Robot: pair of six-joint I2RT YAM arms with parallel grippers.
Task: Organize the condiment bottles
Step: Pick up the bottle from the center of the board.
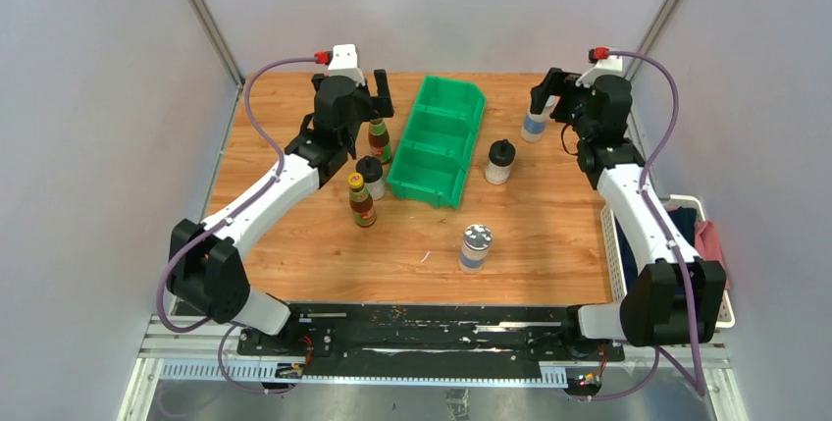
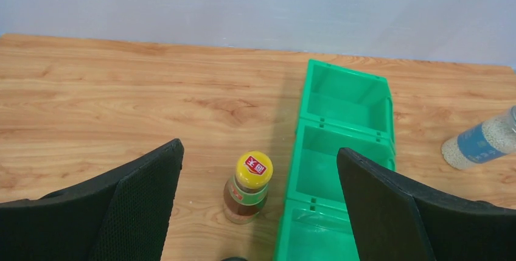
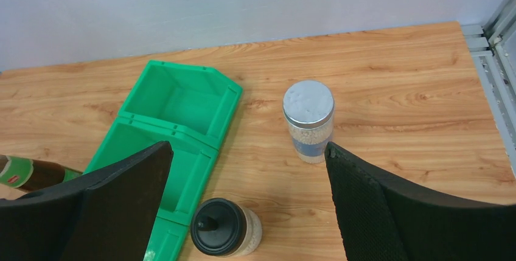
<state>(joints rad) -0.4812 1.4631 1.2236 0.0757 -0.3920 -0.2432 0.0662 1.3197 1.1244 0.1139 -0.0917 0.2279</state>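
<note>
On the tabletop [image 1: 549, 235], all 6 condiment bottles stand upright outside the green bin [image 1: 427, 193]. Its 3 compartments hold nothing, so by my reading the organizing has yet to show any result.

Left of the bin, 3 bottles form a loose line. The far sauce bottle [image 1: 380, 139] stands just beside the bin's wall. The left shaker [image 1: 370, 176] stands near the bin's near corner, and the near sauce bottle [image 1: 362, 200] stands closest to the arm bases. Right of the bin, the right shaker [image 1: 500, 161] stands near it but apart. The near jar [image 1: 475, 247] sits alone toward the front middle, well apart from the bin. The far jar [image 1: 536, 122] stands at the far right of the wood.

The left pincer [image 2: 258, 148] is spread as wide as it goes and holds nothing. It hovers above the far sauce bottle, whose yellow cap shows between the 2 fingers in the left wrist view. The right pincer [image 3: 248, 146] is just as wide and also holds nothing. In its wrist view the far jar shows between the fingers, nearer the right one, and the right shaker sits at the lower edge.

With 3 kinds of bottle in pairs and 3 compartments, the likely goal is 1 pair per compartment. If so, all 6 placements remain. Each arm looks lined up for a 1st pick, the left on a sauce bottle and the right on a jar.
</note>
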